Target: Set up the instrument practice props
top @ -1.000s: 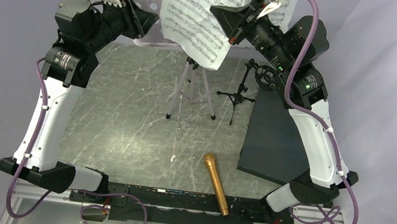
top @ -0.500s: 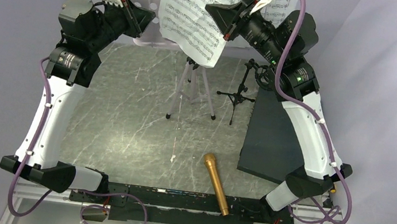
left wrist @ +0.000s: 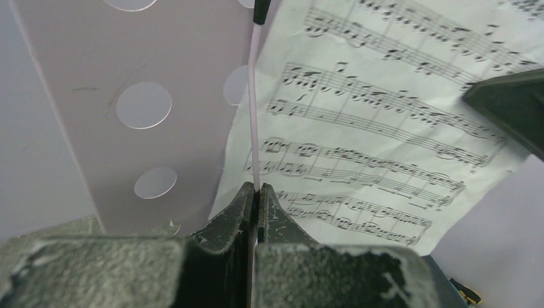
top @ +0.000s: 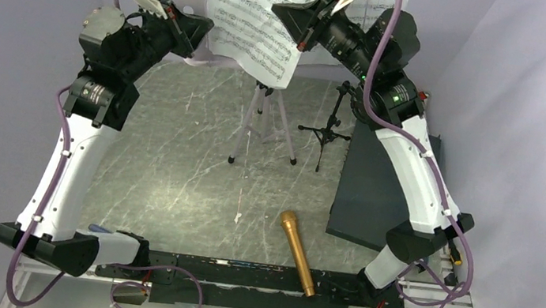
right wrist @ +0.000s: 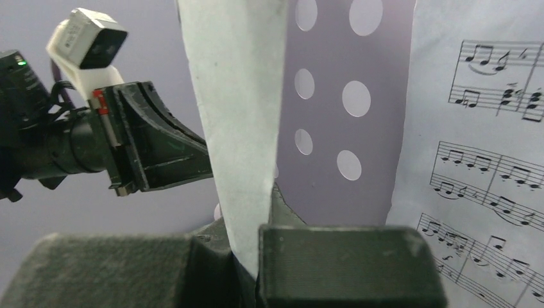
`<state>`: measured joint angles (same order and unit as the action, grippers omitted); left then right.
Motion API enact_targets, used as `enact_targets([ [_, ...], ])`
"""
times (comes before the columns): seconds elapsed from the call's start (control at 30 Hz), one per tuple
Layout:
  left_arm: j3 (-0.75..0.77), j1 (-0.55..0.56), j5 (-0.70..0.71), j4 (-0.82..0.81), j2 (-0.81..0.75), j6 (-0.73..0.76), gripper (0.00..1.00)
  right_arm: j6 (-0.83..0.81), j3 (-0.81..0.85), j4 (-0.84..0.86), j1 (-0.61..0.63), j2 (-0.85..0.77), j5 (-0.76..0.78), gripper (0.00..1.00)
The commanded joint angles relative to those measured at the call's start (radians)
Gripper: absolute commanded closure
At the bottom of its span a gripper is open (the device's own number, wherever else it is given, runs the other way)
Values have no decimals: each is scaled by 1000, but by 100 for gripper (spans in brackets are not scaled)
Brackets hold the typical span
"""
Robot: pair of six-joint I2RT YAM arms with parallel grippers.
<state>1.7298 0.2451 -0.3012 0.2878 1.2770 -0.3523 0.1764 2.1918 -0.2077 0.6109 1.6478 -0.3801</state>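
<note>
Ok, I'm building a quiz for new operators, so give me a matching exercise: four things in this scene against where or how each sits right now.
Things:
1. gold microphone
2. black mic stand
3. nearer music sheet
4. dark grey slab

States:
A. standing on its tripod legs
B. pinched in the right pincer
C. lying flat, far right
D. lying on its side, front centre

Pairs: 1-D, 2-A, 3-B, 4-C
</note>
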Motion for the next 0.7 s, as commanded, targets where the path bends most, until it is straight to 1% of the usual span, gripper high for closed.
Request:
enact_targets([
  [0.0, -62, -6, -7, -122, -63, 23, 97, 23, 54, 53, -5, 21, -14, 100],
  [0.07, -104, -6, 2, -167, -81, 27, 97, 31, 49, 64, -4, 24, -3, 100],
  [0.17, -177, -6, 17, -277, -116, 34, 97, 48, 6, 107, -5, 12, 20, 100],
  [0.23, -200, -6, 23, -323, -128, 43, 97, 49, 27, 103, -5, 26, 18, 100],
  [0.33, -196, -6, 17, -315, -124, 59, 97, 51, 70, 80, -5, 59, 9, 100],
  [0.67, -181, -6, -43, -311, -100, 77, 97, 108, 88, 133, -5, 118, -57, 100],
])
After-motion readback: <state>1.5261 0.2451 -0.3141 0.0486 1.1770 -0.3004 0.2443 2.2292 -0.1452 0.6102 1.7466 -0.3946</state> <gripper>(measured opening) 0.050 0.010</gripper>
